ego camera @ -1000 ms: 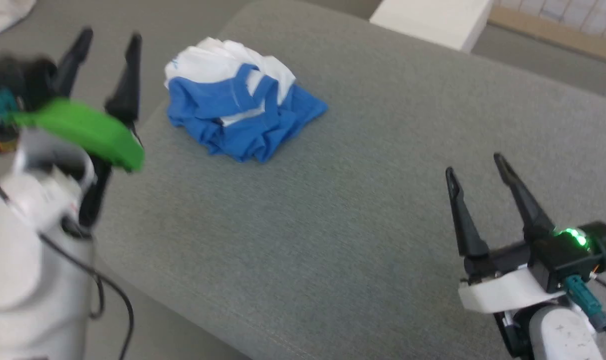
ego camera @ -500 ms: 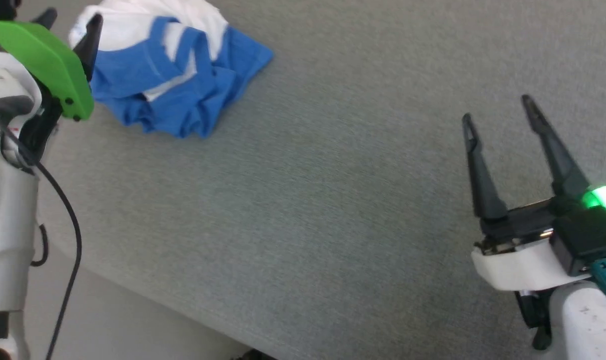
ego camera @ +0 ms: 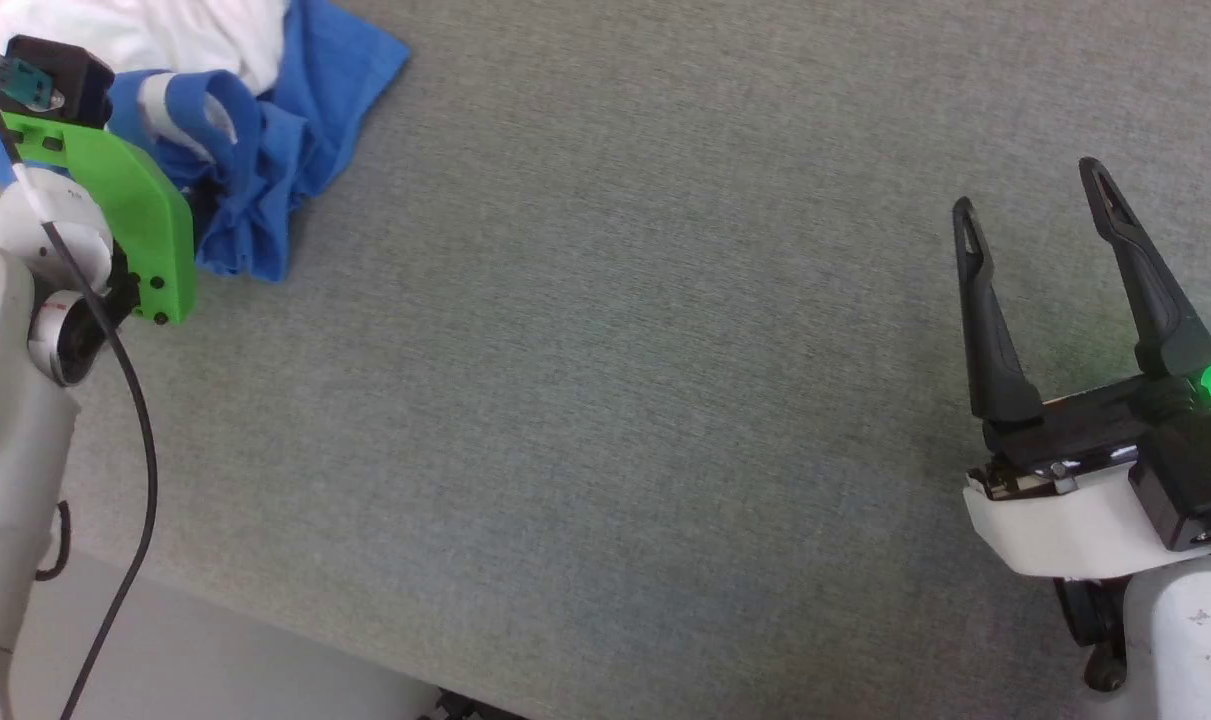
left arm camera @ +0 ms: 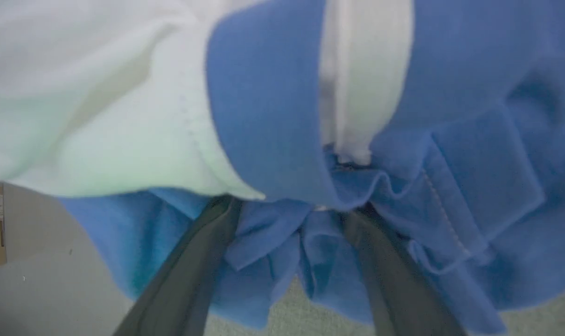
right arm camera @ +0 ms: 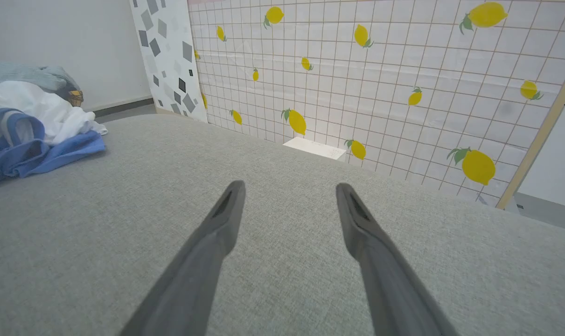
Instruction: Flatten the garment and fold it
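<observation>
The garment (ego camera: 265, 150) is lying crumpled at the grey cushion's (ego camera: 605, 350) far left corner. The left pincer (left arm camera: 294, 207) is standing spread, tips sinking into its blue folds. The right pincer (ego camera: 1030, 190) is hovering spread, empty, over the cushion's right side. Closing here is risking a grab of several layers, or dragging the heap off the cushion's edge.

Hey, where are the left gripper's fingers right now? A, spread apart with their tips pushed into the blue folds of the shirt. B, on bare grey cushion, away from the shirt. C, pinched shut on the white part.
A: in the left wrist view the left gripper has its two fingers spread apart, tips tucked under the blue folds of the garment.
</observation>
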Robot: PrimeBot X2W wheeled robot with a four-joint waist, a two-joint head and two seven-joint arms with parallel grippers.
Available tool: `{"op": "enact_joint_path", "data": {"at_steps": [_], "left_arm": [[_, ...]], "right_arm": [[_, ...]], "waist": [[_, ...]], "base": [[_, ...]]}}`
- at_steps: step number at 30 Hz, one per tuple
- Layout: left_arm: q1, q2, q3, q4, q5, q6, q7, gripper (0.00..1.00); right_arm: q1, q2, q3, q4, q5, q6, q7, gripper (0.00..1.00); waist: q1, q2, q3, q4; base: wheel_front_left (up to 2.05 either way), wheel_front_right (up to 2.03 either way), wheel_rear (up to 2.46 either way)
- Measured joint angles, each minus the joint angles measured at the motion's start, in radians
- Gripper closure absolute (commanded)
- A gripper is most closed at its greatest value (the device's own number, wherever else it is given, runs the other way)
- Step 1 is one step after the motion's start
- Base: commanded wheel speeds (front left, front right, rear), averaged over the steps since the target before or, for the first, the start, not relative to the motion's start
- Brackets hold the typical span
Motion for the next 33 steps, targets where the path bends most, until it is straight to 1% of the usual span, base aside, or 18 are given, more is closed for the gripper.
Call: {"op": "enact_joint_path", "data": {"at_steps": [1,2,7,8,9,15,18,25,27,29,33], "left_arm": [[0.000,0.008,-0.012,0.003,-0.005,0.000,-0.010,0.95],[0.000,0.012,-0.016,0.012,-0.011,0.000,-0.029,1.00],[-0.010,0.017,-0.022,0.062,-0.039,-0.002,-0.113,1.00],[-0.018,0.022,-0.021,0.090,-0.058,-0.003,-0.152,1.00],[-0.021,0.027,-0.018,0.096,-0.068,-0.003,-0.161,1.00],[-0.055,0.089,0.012,0.104,-0.099,-0.003,-0.203,1.00],[-0.074,0.114,0.036,0.087,-0.135,-0.003,-0.214,1.00],[-0.141,0.156,0.052,-0.017,-0.145,-0.002,-0.209,1.00],[-0.170,0.163,0.052,-0.056,-0.143,0.007,-0.193,1.00],[-0.196,0.165,0.053,-0.094,-0.141,0.011,-0.180,1.00],[-0.258,0.158,0.053,-0.186,-0.143,0.034,-0.156,1.00]], "right_arm": [[0.000,0.000,0.000,0.000,0.000,0.000,0.000,0.00],[0.000,0.000,0.000,0.000,0.000,0.000,0.000,0.00],[-0.001,0.001,-0.011,0.007,0.008,0.000,-0.002,0.00],[-0.001,0.002,-0.016,0.028,0.017,0.000,-0.015,0.00],[0.000,0.004,-0.016,0.035,0.021,0.000,-0.022,0.00],[0.001,0.020,-0.023,0.096,0.060,0.000,-0.071,0.00],[0.007,0.021,-0.037,0.126,0.090,0.000,-0.093,0.00],[0.048,0.021,-0.085,0.186,0.187,0.000,-0.133,0.00],[0.065,0.021,-0.101,0.201,0.209,0.000,-0.139,0.00],[0.082,0.021,-0.114,0.214,0.226,0.000,-0.143,0.00],[0.113,0.022,-0.147,0.229,0.251,0.000,-0.149,0.00]], "waist": [[0.0000,0.0000,0.004,-0.006],[0.0000,0.0001,0.008,-0.010],[0.0000,0.0000,-0.003,-0.021],[0.0000,0.0000,-0.028,-0.022],[0.0000,0.0000,-0.039,-0.021],[0.0000,0.0000,-0.122,-0.023],[0.0000,0.0000,-0.173,-0.027],[-0.0001,0.0000,-0.300,-0.042],[-0.0002,0.0000,-0.339,-0.049],[-0.0001,0.0000,-0.374,-0.056],[-0.0002,0.0000,-0.441,-0.074]], "base": [[0.00,0.00,0.00],[0.00,0.00,0.00],[0.00,0.00,0.00],[0.00,0.00,0.00],[0.00,0.00,0.00],[0.00,0.00,0.00],[0.00,0.00,0.00],[0.00,0.00,0.00],[0.00,0.00,0.00],[0.00,0.00,0.00],[0.00,0.00,0.00]]}}
